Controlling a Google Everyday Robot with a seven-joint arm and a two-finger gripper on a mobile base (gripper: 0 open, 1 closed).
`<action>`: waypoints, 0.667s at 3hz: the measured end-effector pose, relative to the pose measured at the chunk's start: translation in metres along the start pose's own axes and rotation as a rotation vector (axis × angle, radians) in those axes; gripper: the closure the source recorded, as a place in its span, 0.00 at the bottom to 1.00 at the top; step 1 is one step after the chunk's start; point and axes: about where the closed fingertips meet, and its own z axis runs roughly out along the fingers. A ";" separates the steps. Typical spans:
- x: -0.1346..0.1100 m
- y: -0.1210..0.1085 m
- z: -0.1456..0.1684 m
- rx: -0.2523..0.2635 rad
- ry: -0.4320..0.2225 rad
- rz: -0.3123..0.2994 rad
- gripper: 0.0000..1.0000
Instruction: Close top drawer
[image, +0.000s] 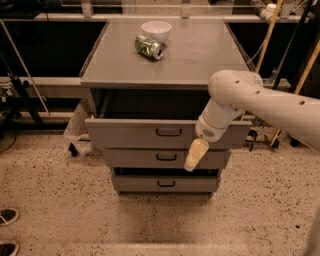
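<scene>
The gripper (191, 163) hangs in front of the drawers. Its yellow fingers are spread apart and hold nothing. The top drawer (125, 134) is just above and behind the fingers, pulled out a little. Its small handle (168, 132) sits up and left of them.

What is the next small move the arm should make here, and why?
Probably push the top drawer straight back under the tabletop. Its front stands out past the tabletop's edge, a dark gap behind it, and the gripper hangs before its lower edge, right of the handle.
</scene>
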 end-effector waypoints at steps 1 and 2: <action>-0.022 -0.041 0.010 -0.023 0.026 0.007 0.00; -0.021 -0.040 0.010 -0.023 0.026 0.007 0.00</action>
